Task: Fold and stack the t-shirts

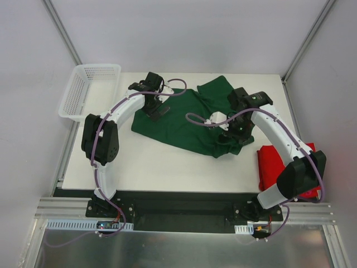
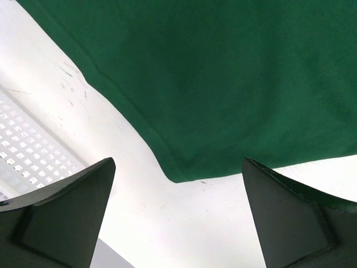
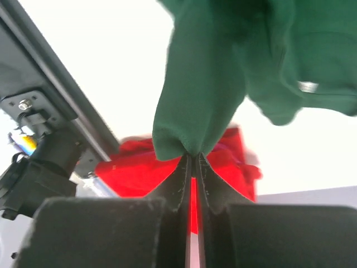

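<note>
Over the white table (image 1: 156,162), right hand (image 3: 192,159) pinches green t-shirt (image 3: 201,84).

The left gripper (image 2: 178,167) hangs with jaws spread wide above the left edge of the green t-shirt (image 1: 181,125), while the right gripper (image 3: 192,159), its arm elbowed outward, pinches a fold at that shirt's right side.

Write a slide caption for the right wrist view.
Right gripper shut on a pinched fold of the green t-shirt, with the red t-shirt lying beyond it.
</note>
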`<action>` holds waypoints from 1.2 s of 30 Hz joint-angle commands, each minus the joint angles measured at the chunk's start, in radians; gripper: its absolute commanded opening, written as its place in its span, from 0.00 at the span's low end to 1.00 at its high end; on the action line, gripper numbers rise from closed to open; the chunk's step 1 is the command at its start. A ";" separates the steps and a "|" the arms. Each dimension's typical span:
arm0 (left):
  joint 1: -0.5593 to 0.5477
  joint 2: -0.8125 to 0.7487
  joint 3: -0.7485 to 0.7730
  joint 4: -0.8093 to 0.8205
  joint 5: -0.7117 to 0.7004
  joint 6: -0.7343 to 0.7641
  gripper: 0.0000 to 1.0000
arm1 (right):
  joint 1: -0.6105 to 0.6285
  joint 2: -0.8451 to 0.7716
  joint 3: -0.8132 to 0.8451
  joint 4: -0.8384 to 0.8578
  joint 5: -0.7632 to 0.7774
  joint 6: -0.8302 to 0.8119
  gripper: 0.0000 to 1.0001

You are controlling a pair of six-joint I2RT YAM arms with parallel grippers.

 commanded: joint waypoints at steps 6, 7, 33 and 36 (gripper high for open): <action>-0.012 -0.061 -0.002 -0.005 -0.025 0.011 0.98 | -0.041 -0.071 0.244 -0.218 0.064 -0.012 0.01; -0.012 -0.060 0.000 -0.003 -0.025 0.010 0.98 | -0.041 -0.084 0.260 -0.215 0.069 -0.015 0.01; -0.029 -0.043 0.014 -0.003 -0.045 0.017 0.98 | 0.060 -0.098 -0.012 -0.356 0.020 -0.041 0.01; -0.029 -0.037 0.018 -0.003 -0.053 0.019 0.98 | 0.128 -0.095 -0.061 -0.356 0.032 -0.029 0.01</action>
